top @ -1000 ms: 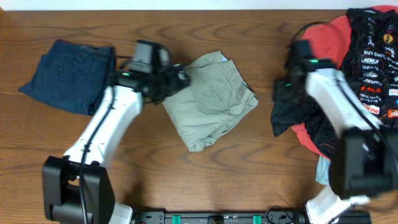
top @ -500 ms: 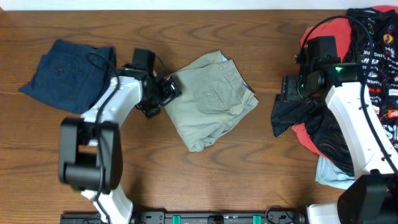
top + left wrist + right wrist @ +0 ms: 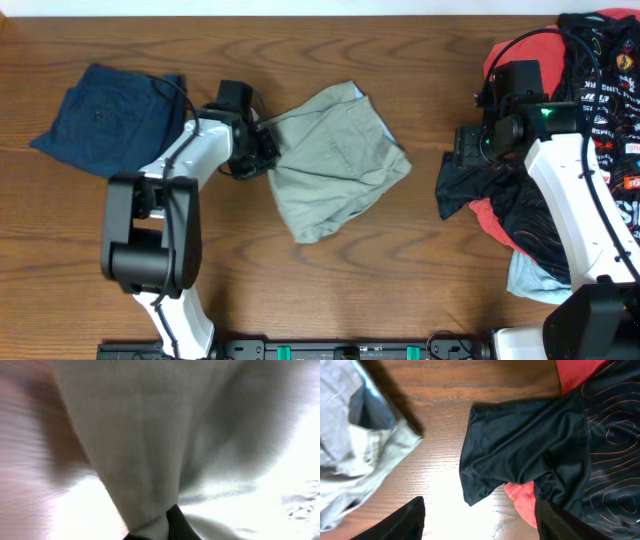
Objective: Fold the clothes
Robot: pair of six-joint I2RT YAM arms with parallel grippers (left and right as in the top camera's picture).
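Folded khaki shorts [image 3: 335, 160] lie mid-table. My left gripper [image 3: 268, 145] is shut on their left edge. In the left wrist view the khaki cloth [image 3: 150, 435] fills the frame, bunched into the left gripper [image 3: 160, 530] at the bottom. My right gripper [image 3: 465, 150] hovers open over the black shirt's sleeve [image 3: 470, 185] at the edge of the clothes pile [image 3: 590, 100]. The right wrist view shows that black shirt [image 3: 520, 445] over a red garment [image 3: 520, 495], with the right gripper [image 3: 480, 520] wide apart and nothing between its fingers [image 3: 400, 522].
A folded navy garment [image 3: 105, 120] rests at the far left, close behind my left arm. A pale blue piece [image 3: 535, 280] sticks out under the pile at the right. The khaki shorts' corner [image 3: 365, 455] shows at the left of the right wrist view.
My left gripper has closed on the khaki shorts' left edge, and the shorts have shifted a little. The right gripper rose, then held still.
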